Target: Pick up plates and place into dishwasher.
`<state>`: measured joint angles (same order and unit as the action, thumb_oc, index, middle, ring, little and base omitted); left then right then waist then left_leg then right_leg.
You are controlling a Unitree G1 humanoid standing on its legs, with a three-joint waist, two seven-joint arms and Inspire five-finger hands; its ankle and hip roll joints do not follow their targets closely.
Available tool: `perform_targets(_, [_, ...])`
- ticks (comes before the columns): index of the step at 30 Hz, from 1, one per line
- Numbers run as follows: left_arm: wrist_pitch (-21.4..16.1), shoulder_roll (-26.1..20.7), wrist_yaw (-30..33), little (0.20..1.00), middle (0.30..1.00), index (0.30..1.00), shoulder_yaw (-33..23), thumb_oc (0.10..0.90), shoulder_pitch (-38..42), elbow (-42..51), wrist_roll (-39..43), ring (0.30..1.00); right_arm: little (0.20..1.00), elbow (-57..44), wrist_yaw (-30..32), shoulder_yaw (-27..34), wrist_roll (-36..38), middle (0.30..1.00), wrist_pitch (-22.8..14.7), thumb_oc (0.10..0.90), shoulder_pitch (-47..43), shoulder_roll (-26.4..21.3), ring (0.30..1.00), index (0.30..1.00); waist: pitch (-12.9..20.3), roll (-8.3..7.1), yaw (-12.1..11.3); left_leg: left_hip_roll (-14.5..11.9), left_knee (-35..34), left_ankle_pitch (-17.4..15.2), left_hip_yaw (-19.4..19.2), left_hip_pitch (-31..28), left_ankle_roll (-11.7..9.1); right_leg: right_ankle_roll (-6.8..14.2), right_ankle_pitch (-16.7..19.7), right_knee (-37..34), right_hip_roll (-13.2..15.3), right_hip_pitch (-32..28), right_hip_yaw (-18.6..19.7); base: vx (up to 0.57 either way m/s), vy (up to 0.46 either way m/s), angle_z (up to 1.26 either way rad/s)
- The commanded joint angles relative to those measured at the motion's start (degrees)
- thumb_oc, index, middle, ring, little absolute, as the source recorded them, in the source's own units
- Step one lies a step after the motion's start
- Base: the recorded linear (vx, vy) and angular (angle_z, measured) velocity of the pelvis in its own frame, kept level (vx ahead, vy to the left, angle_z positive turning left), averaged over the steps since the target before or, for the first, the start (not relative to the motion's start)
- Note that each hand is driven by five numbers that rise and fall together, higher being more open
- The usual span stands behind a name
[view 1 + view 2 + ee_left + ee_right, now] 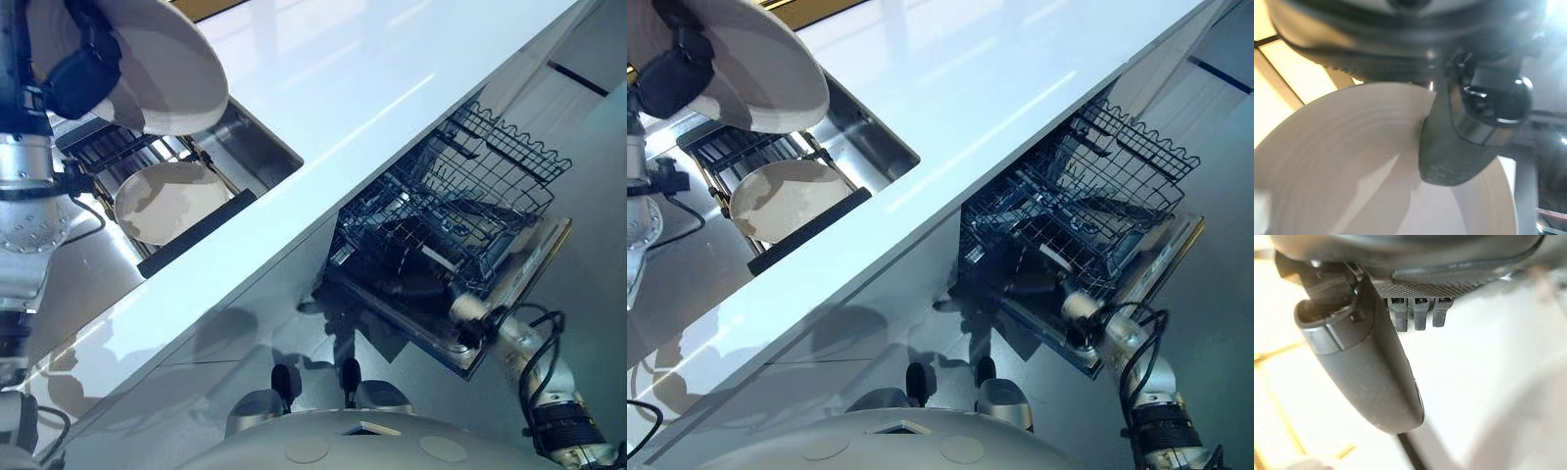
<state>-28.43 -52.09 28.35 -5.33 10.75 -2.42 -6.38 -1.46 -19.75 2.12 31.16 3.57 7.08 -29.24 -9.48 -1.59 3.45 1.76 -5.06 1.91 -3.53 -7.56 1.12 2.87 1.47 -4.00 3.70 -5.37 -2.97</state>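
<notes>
My left hand [78, 73] holds a large white plate [171, 69] raised above the sink [260, 147], at the upper left. In the left wrist view the thumb [1459, 142] is clamped over the plate's rim [1342, 161]. A second white plate [167, 201] lies on the dark rack inside the sink. The dishwasher [460, 196] stands open under the counter at the right, its wire racks pulled out over the lowered door [534, 264]. My right hand [1371, 362] holds nothing, its thumb straight, over a pale surface. The right arm comes in low at the right, beside the door.
A long white counter [372, 78] runs diagonally between the sink and the dishwasher. A dark drying rack [118, 147] sits in the sink behind the second plate. The wire racks are dark, and I cannot tell their contents.
</notes>
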Motion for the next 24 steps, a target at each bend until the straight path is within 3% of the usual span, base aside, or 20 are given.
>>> perform_targets(1, [-2.8,4.0,5.7,0.2,0.3,0.3,-3.7,0.1,1.4,5.0,-4.8,0.3,0.9,-6.8,24.8,10.4,-22.1,0.9,-21.2,0.8,-6.0,-2.3,0.9,0.9,5.1,3.54,1.7,2.2,1.3,-6.0,1.2,1.1,1.5,-0.6,-9.1,8.5,-5.9,3.2,-0.4,0.0,0.011,-0.14])
perform_targets(3, [0.1,7.2,5.2,0.2,0.3,0.3,-3.3,0.1,0.5,8.4,-6.2,0.3,0.9,-11.0,31.5,13.4,-32.3,0.9,-25.5,0.8,-6.5,-2.3,0.9,0.9,5.1,4.2,2.2,2.2,1.6,-6.2,0.9,1.2,1.9,-0.7,-9.2,8.9,-6.4,3.4,0.4,0.0,0.017,-0.11])
perform_targets(7, [4.2,10.4,3.9,0.2,0.3,0.3,0.2,0.1,4.0,9.3,-7.7,0.3,0.9,-16.5,32.2,13.1,-34.3,0.9,-28.5,0.8,-9.5,-3.0,0.9,0.9,5.1,4.78,2.3,2.2,2.0,-6.5,0.6,0.9,2.0,-0.7,-9.8,9.7,-6.8,3.1,1.1,0.0,0.005,-0.17])
perform_targets(9, [5.6,11.2,3.7,0.2,0.3,0.3,2.4,0.1,6.2,9.0,-7.9,0.3,0.9,-17.7,26.7,11.7,-28.5,0.9,-27.5,0.8,-11.5,-3.8,0.9,0.9,5.3,4.78,2.2,2.2,2.0,-6.6,0.6,0.8,1.9,-0.7,-10.0,10.0,-6.8,3.1,1.0,-0.01,-0.009,-0.13])
perform_targets(12, [6.2,13.2,2.5,0.2,0.3,0.3,5.5,0.1,9.0,8.0,-8.1,0.3,0.9,-19.0,10.1,6.9,-10.3,0.9,-20.5,0.8,-15.4,-3.2,0.9,0.9,5.7,4.43,1.7,2.1,1.9,-6.3,0.7,1.0,1.4,-0.7,-10.2,10.2,-6.6,3.0,0.3,-0.02,-0.009,-0.03])
perform_targets(14, [5.1,14.4,3.1,0.2,0.3,0.3,7.4,0.1,9.7,6.9,-9.7,0.3,0.9,-18.5,6.4,3.6,-5.1,0.9,-17.2,0.8,-17.4,-2.3,0.9,0.9,6.0,4.03,1.1,2.2,1.8,-6.2,1.1,1.1,1.2,-0.8,-10.2,10.2,-6.4,3.0,-0.5,-0.04,-0.024,0.03])
perform_targets(24, [7.5,16.8,9.4,0.2,0.3,0.3,16.4,0.1,16.2,1.8,-16.1,0.3,0.9,-14.6,12.1,-5.0,-4.1,0.9,-20.1,0.8,-26.5,0.8,0.9,0.9,7.1,3.27,-0.3,2.3,1.3,-5.9,1.8,0.9,0.9,-0.7,-9.8,9.2,-6.0,2.1,-2.2,-0.01,-0.015,0.14])
